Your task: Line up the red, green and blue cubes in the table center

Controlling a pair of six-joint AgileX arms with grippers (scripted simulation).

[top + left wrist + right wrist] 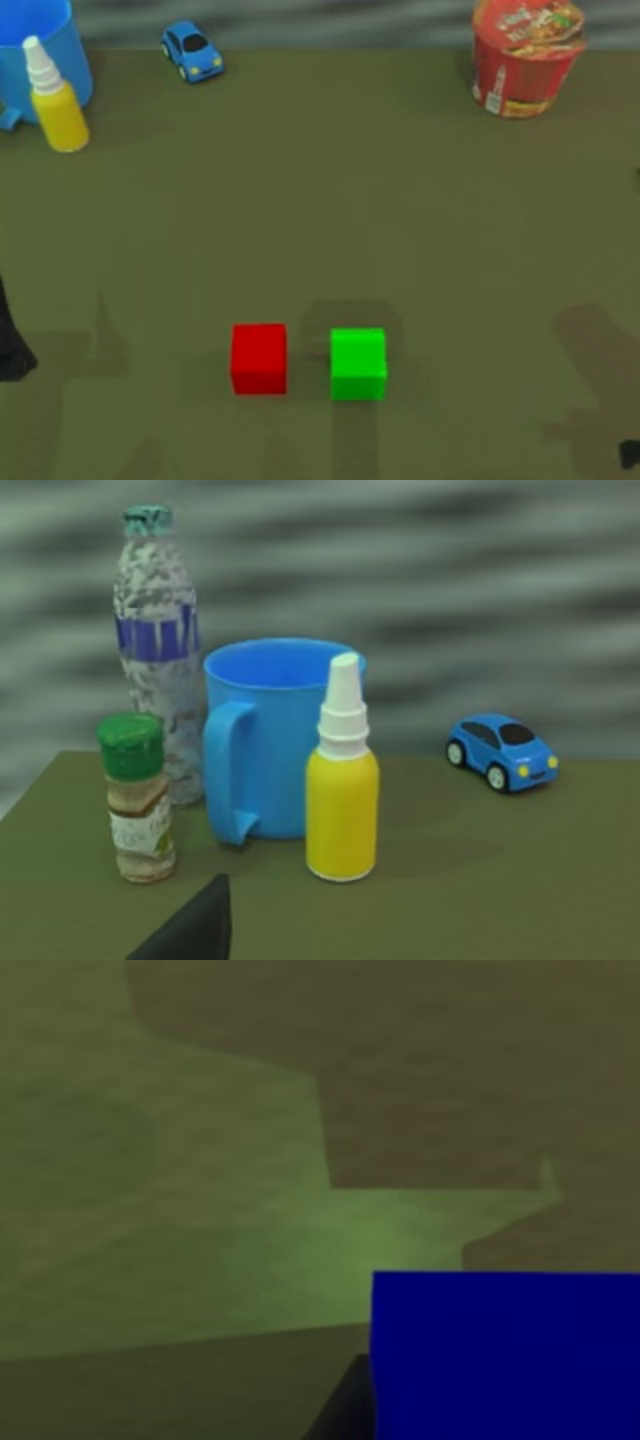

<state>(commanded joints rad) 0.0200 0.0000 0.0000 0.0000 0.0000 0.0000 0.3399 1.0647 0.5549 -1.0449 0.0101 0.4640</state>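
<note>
**Blue cube close at our right gripper, two cubes waiting**

We are seeing the blue cube point(505, 1355) filling the lower right corner of our right wrist view, touching a dark finger point(345, 1405); whether it is pinched, we cannot tell. Dropped askew, it could nudge the green cube point(358, 364). We are counting one red cube point(259, 357), one green, one blue.

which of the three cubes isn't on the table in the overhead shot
The blue cube. It shows only in the right wrist view, close against the camera, while the red cube and green cube sit side by side on the tabletop.
</note>
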